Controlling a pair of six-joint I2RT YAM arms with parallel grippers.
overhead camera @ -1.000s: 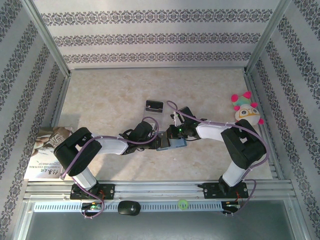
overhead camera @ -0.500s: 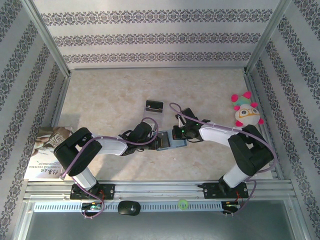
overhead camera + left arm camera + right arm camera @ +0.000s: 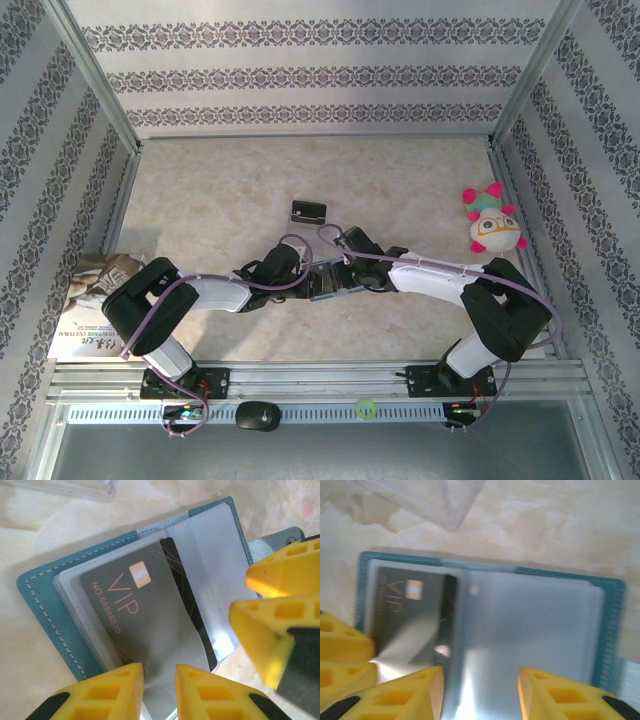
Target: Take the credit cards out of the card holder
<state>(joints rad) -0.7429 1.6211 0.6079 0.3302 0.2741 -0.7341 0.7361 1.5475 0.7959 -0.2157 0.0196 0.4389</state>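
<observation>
The card holder (image 3: 335,281) lies open on the table between my two grippers, teal cover (image 3: 44,614) down and clear sleeves up. A dark grey VIP credit card (image 3: 134,611) sits in the left-hand sleeve, also seen in the right wrist view (image 3: 406,606). My left gripper (image 3: 159,682) hovers over the card's lower end, jaws a narrow gap apart with nothing pinched. My right gripper (image 3: 481,692) is open over the clear sleeve page (image 3: 530,625). In the top view the left gripper (image 3: 312,276) and right gripper (image 3: 347,272) meet tip to tip over the holder.
A clear plastic stand with a black piece (image 3: 309,211) stands just beyond the holder. A pink and green plush toy (image 3: 492,222) lies at the right edge. A booklet (image 3: 92,312) rests at the left edge. Metal frame posts border the table.
My right gripper has moved left over the holder and its jaws have opened. The left gripper's jaws have parted a little. The holder now lies spread open.
</observation>
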